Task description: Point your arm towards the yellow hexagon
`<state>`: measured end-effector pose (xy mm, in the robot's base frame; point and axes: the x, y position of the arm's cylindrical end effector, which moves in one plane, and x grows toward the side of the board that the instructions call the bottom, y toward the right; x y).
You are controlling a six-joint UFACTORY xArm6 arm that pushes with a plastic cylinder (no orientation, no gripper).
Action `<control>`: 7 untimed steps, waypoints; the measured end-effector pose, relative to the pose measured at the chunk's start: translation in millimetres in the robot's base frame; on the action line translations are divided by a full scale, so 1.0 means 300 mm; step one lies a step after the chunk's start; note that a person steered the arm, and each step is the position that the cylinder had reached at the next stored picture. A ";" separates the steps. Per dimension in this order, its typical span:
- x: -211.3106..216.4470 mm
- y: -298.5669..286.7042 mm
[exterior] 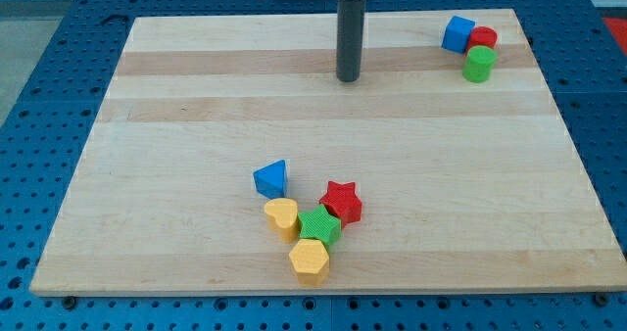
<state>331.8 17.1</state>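
The yellow hexagon [310, 260] lies near the view's bottom edge of the wooden board [176, 125], at the low end of a cluster. It touches a green star [320, 226] just above it. My tip [348, 78] stands near the view's top centre, far above the cluster and apart from every block. The rod rises straight up out of the view.
In the cluster, a yellow heart-like block [282, 216] sits left of the green star, a red star [342, 202] upper right, a blue triangle [271, 178] upper left. At the view's top right stand a blue cube [457, 33], a red block [483, 38], a green cylinder [478, 64].
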 end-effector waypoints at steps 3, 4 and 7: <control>0.223 -0.422; 0.399 -0.498; 0.877 -0.462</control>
<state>594.9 -121.6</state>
